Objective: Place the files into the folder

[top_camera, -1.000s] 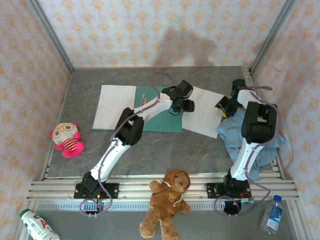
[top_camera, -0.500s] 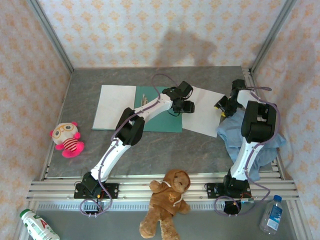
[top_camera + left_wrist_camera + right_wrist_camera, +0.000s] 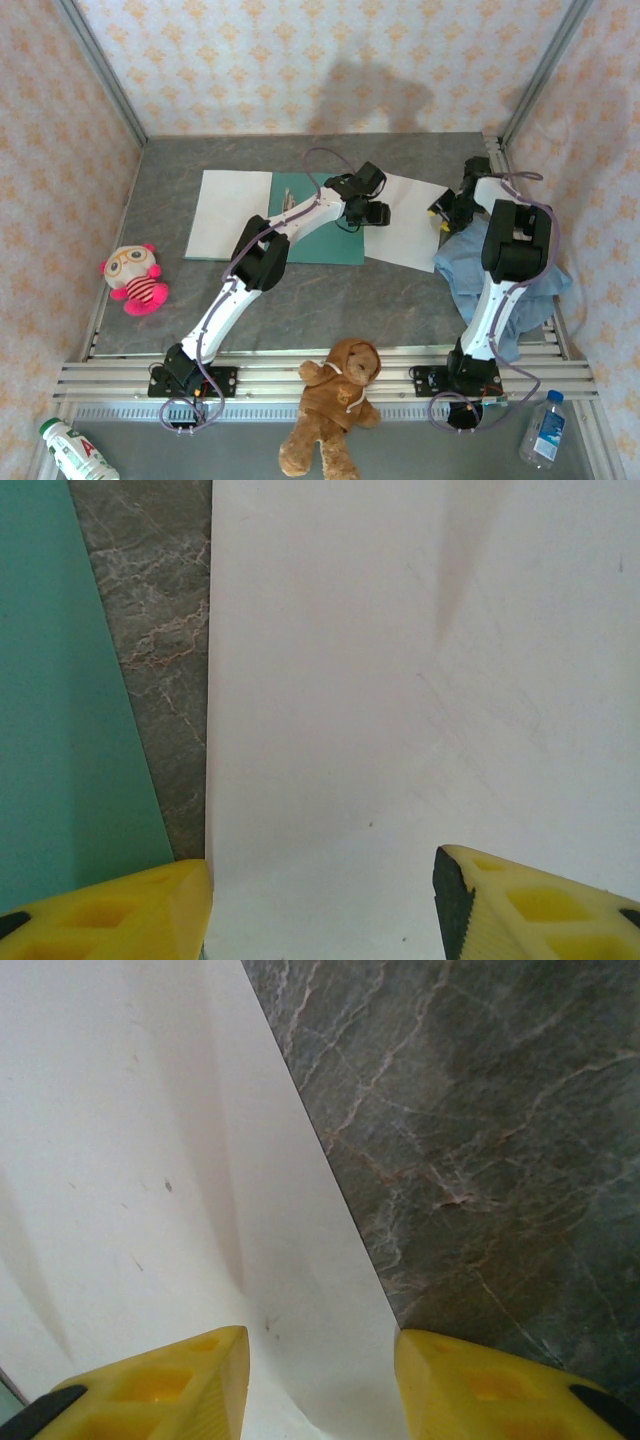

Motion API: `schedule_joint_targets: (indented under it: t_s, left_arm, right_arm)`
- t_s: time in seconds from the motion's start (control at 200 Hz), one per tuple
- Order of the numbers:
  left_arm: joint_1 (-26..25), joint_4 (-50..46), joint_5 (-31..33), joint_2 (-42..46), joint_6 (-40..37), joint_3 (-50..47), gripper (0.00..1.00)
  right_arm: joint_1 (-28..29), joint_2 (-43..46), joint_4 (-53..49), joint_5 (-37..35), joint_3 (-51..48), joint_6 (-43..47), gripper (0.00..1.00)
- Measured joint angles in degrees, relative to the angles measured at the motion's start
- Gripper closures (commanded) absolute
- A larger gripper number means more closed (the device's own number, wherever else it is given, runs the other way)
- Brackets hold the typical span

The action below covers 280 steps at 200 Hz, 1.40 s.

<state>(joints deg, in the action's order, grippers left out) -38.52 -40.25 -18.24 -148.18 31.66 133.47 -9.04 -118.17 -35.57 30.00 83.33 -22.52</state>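
Teal-green card, the folder (image 3: 318,238) lies flat mid-frame in the top view. The left sheet (image 3: 228,215) lies against its left side and the right sheet (image 3: 408,232) just right of it.

Left wrist: the left gripper (image 3: 320,910) stands parted and empty over plain white paper.

Right wrist: the right gripper (image 3: 320,1390) is parted astride that sheet's edge, which perhaps buckles slightly. It grasps nothing.

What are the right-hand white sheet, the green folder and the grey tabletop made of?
The white sheet looks like thin matte paper: it has a fine edge and faint creases. The teal folder seems smooth matte card, evenly coloured. The tabletop looks like grey marble with pale veins, though it could be a printed laminate.
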Motion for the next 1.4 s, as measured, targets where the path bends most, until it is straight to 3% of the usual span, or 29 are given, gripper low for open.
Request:
schedule_joint_targets:
  t_s: [0.3, 1.021, 1.401]
  left_arm:
    - [0.0, 0.63, -0.87, 0.0, 0.94, 0.0, 0.29]
    - [0.42, 3.89, -4.02, 0.0, 5.49, -0.96, 0.27]
    - [0.44, 5.53, -5.01, 0.68, 5.97, -2.27, 0.19]
  right_arm:
    - [0.31, -2.47, -4.09, -0.02, 4.22, -0.22, 0.56]
    - [1.62, -8.9, -14.67, -1.95, 16.0, 0.31, 0.56]
    - [1.99, -9.66, -14.64, -1.64, 17.33, 0.63, 0.56]
